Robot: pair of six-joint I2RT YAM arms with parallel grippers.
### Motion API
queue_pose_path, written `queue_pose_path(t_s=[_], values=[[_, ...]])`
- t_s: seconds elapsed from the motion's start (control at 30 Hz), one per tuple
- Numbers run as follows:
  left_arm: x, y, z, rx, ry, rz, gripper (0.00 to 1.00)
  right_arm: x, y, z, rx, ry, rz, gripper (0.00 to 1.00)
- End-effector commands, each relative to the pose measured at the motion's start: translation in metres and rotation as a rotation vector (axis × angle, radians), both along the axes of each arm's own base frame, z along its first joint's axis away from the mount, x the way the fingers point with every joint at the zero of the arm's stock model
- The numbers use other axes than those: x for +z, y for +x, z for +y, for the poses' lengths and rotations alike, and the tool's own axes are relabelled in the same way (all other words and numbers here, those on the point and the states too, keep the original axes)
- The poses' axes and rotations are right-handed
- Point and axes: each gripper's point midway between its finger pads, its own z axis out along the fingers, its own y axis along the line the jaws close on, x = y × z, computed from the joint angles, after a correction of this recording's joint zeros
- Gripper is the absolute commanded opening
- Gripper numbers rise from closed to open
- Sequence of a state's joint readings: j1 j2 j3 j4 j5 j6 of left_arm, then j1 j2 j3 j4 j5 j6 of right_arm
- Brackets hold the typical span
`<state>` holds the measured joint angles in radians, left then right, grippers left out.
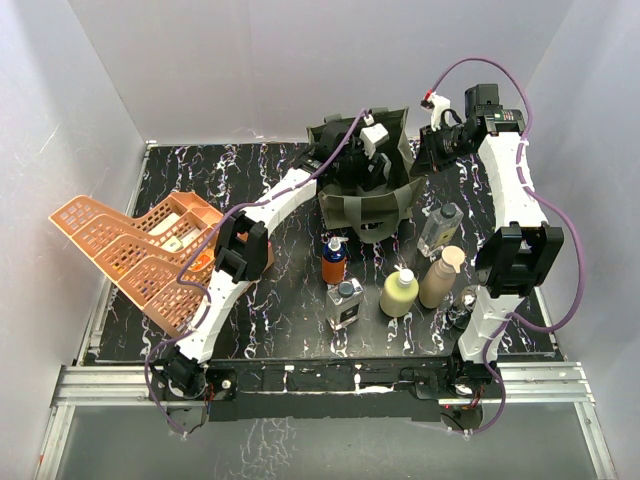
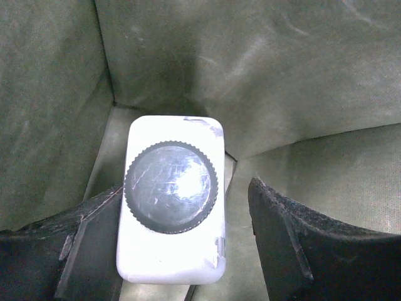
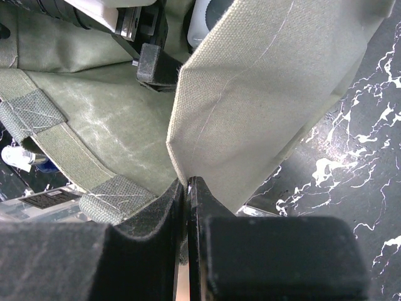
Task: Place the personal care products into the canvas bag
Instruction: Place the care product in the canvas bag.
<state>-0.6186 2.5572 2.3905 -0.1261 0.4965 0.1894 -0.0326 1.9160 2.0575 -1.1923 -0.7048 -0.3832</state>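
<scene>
Drop-off step: white bottle (image 2: 170, 207) inside bag (image 1: 370, 208), left end effector (image 2: 178, 204) spread; right end effector (image 3: 188, 188) pinching bag wall at 2 o'clock. Next, probably: lift left straight out.

No text can be read, not even on the square clear bottle (image 1: 345, 305).

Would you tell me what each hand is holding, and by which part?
The right hand pinches the canvas bag by the edge of its side wall. The left hand is open around the white bottle, holding nothing.
</scene>
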Motion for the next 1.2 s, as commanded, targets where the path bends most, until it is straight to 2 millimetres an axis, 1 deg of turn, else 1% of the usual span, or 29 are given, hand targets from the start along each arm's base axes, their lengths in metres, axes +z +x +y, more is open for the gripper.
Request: queue_pose_path(t_s=[0.0, 0.13, 0.2, 0.23, 0.3, 0.33, 0.43, 0.5, 0.57, 0.7, 0.73, 0.77, 0.8, 0.87, 0.9, 0.93, 1.03, 1.1, 1.17], values=[[0.062, -0.012, -0.005, -0.037, -0.072, -0.078, 0.68, 0.008, 0.006, -0.005, -0.016, -0.035, -0.063, 0.09], [0.064, -0.012, -0.005, -0.039, -0.07, -0.085, 0.69, 0.008, 0.005, -0.006, -0.015, -0.036, -0.063, 0.09], [0.068, -0.012, -0.005, -0.036, -0.07, -0.096, 0.74, 0.009, 0.006, -0.006, -0.016, -0.037, -0.066, 0.09], [0.072, -0.012, -0.004, -0.033, -0.073, -0.103, 0.8, 0.009, 0.006, -0.006, -0.015, -0.038, -0.067, 0.09], [0.083, -0.012, -0.002, -0.028, -0.08, -0.12, 0.95, 0.01, 0.006, -0.007, -0.017, -0.042, -0.073, 0.09], [0.09, -0.013, -0.001, -0.025, -0.085, -0.129, 0.97, 0.011, 0.007, -0.007, -0.02, -0.043, -0.074, 0.09], [0.115, -0.017, 0.003, -0.029, -0.102, -0.169, 0.97, 0.016, 0.01, -0.009, -0.04, -0.05, -0.094, 0.16], [0.134, -0.023, 0.006, -0.041, -0.117, -0.194, 0.97, 0.023, 0.014, -0.01, -0.046, -0.053, -0.122, 0.24], [0.152, -0.031, 0.009, -0.056, -0.132, -0.221, 0.97, 0.03, 0.019, -0.011, -0.057, -0.054, -0.153, 0.3], [0.184, -0.046, 0.017, -0.071, -0.155, -0.251, 0.97, 0.052, 0.026, -0.012, -0.081, -0.049, -0.237, 0.42], [0.192, -0.049, 0.02, -0.067, -0.161, -0.258, 0.97, 0.058, 0.028, -0.012, -0.086, -0.049, -0.266, 0.49], [0.198, -0.052, 0.023, -0.064, -0.164, -0.265, 0.97, 0.066, 0.027, -0.012, -0.09, -0.049, -0.292, 0.54], [0.205, -0.054, 0.025, -0.061, -0.166, -0.274, 0.97, 0.071, 0.026, -0.013, -0.093, -0.052, -0.309, 0.59], [0.216, -0.059, 0.03, -0.055, -0.168, -0.291, 0.97, 0.08, 0.023, -0.016, -0.107, -0.068, -0.344, 0.71], [0.221, -0.061, 0.033, -0.051, -0.168, -0.296, 0.97, 0.081, 0.022, -0.018, -0.114, -0.077, -0.352, 0.77], [0.229, -0.064, 0.036, -0.047, -0.172, -0.305, 0.97, 0.094, 0.015, -0.02, -0.124, -0.086, -0.389, 0.82], [0.244, -0.071, 0.045, -0.031, -0.173, -0.328, 0.97, 0.109, 0.004, -0.027, -0.164, -0.113, -0.448, 0.89], [0.252, -0.076, 0.051, -0.02, -0.17, -0.342, 0.97, 0.112, -0.008, -0.034, -0.186, -0.153, -0.46, 0.93], [0.254, -0.08, 0.057, -0.009, -0.163, -0.344, 0.97, 0.104, -0.026, -0.046, -0.204, -0.231, -0.444, 0.95]])
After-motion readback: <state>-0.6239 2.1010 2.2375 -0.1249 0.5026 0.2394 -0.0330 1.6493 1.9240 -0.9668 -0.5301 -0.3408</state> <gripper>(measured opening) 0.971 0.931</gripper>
